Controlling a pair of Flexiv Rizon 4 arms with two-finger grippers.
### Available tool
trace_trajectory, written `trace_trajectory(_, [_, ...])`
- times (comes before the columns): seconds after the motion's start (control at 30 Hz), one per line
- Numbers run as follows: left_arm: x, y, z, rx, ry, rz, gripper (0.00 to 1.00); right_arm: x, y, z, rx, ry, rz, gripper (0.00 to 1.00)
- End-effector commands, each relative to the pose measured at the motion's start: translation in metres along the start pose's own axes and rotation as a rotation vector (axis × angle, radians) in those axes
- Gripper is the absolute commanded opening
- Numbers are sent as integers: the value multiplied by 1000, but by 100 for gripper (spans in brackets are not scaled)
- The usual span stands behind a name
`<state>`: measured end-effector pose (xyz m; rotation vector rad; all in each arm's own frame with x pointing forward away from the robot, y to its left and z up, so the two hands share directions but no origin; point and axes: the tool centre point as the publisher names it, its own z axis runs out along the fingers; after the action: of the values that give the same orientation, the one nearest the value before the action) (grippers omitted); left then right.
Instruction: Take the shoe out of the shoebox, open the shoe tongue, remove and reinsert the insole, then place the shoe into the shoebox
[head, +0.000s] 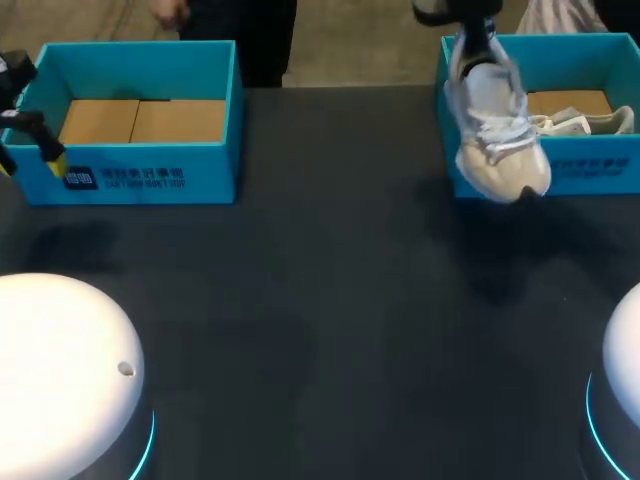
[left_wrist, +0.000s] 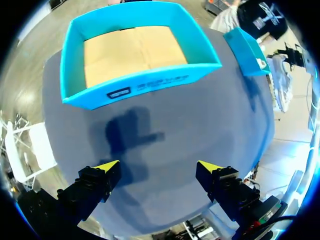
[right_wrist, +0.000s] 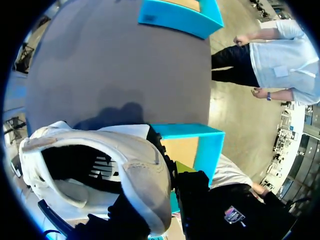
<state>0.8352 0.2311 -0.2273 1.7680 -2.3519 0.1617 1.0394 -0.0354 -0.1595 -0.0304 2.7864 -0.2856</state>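
Observation:
A white shoe (head: 495, 125) hangs toe-down over the front wall of the right blue shoebox (head: 600, 165). My right gripper (head: 474, 38) is shut on its heel collar. In the right wrist view the shoe (right_wrist: 100, 170) fills the space by the gripper (right_wrist: 169, 175), its dark opening showing, with the box's corner (right_wrist: 192, 132) beneath. A second pale shoe (head: 590, 122) lies inside that box. My left gripper (head: 28, 160) stands open at the far left, in front of the left blue shoebox (head: 135, 175). In the left wrist view it (left_wrist: 159, 167) holds nothing, and the box (left_wrist: 140, 82) ahead shows only its cardboard bottom.
The dark table (head: 320, 300) stretches between the two boxes and toward the front. My arms' white round bases sit at the front left (head: 60, 370) and front right (head: 625, 380).

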Motion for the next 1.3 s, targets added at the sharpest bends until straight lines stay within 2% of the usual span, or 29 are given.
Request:
trace_trajectory(0.03, [-6,-1,-5,-12,-11,-28,100,-13,-12,0,-4,3,-6,0])
trace_trajectory(0.2, [-17,-4,-9,-18,-48,-87,100,-29,-20,3,41,9,-12,0])
trace_trajectory(0.47, [-34,-19,-19,0,-99,-125,100,-50,-32,8,30,14,1,0])
trace_trajectory(0.97, [-37,-24,-21,0,-112,-126,100,-50,-32,8,30,14,1,0])
trace_trajectory(1.03, [-37,-24,-21,0,-112,-126,100,-65,-44,14,66,39,59,0])
trace_trajectory(1.1, [-37,-24,-21,0,-112,-126,100,-78,-56,17,101,21,63,0])
trace_trajectory(1.3, [-37,-24,-21,0,-112,-126,100,-111,-84,25,111,-12,51,0])
